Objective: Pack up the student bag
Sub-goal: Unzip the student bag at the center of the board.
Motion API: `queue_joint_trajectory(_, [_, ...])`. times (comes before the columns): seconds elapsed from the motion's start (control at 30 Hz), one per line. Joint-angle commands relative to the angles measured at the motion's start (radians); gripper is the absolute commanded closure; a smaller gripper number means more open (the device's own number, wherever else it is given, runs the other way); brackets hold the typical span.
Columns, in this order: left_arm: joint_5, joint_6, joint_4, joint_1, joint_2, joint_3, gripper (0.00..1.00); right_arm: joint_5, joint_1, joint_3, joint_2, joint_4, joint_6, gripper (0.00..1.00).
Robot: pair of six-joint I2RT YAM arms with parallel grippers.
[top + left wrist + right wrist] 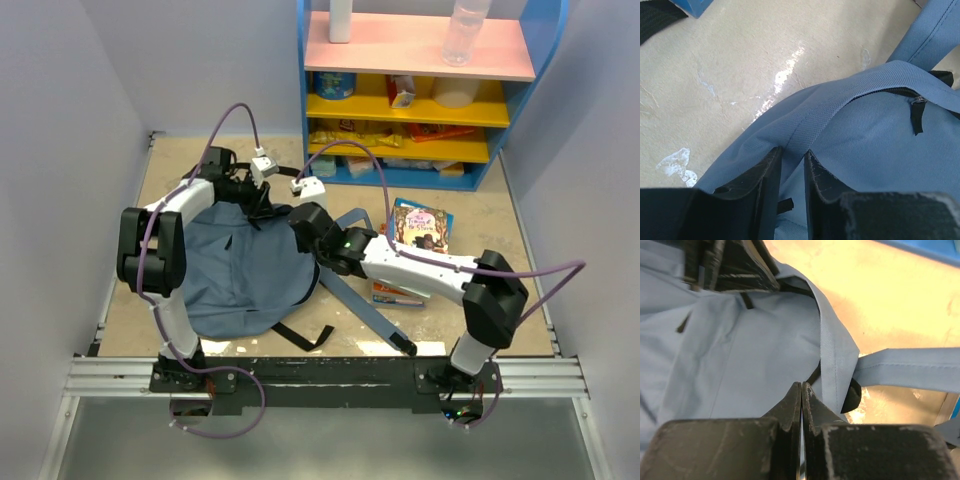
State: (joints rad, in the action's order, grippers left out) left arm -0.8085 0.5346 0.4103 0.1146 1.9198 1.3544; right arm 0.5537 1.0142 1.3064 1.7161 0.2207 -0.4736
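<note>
Pale walls (60, 120) enclose a beige table (500, 220), coloured shelf (400, 45) behind.

One student bag (240, 270) and several books (420, 225) are counted — two bottles (465, 30) are seen on one shelf (400, 45)

— Where can a pass be made?
— Bare table (500, 215) is left open right of the books (420, 228).
— What is blocked?
— The far edge is closed off by the shelf unit (415, 55). The middle is filled by the student bag (240, 275) and its shoulder strap (370, 305).
</note>
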Motion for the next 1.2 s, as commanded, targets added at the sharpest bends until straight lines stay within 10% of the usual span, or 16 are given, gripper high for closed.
queue_joint_trajectory(0.0, [0.002, -0.028, -0.053, 0.01, -0.038, -0.02, 0.71, -0.101, -0.011, -0.016, -0.056, 0.002, 0.095, 1.0])
queue_joint_trajectory(0.43, [-0.023, -0.025, -0.027, 0.01, -0.021, 0.006, 0.71, -0.253, -0.017, 0.102, 0.063, -0.041, 1.211, 0.63])
queue_joint_trajectory(0.57, [-0.026, -0.013, -0.005, 0.01, -0.01, 0.023, 0.7, -0.346, -0.045, 0.163, 0.108, 0.078, 1.282, 0.62])
queue_joint_trajectory(0.7, [-0.032, 0.002, 0.01, 0.01, -0.001, 0.034, 0.69, -0.429, -0.046, 0.116, 0.074, 0.095, 1.326, 0.36])
queue_joint_trajectory(1.17, [-0.072, 0.019, 0.044, 0.01, 0.008, 0.052, 0.68, -0.336, -0.014, 0.085, 0.128, 0.238, 1.431, 0.37])
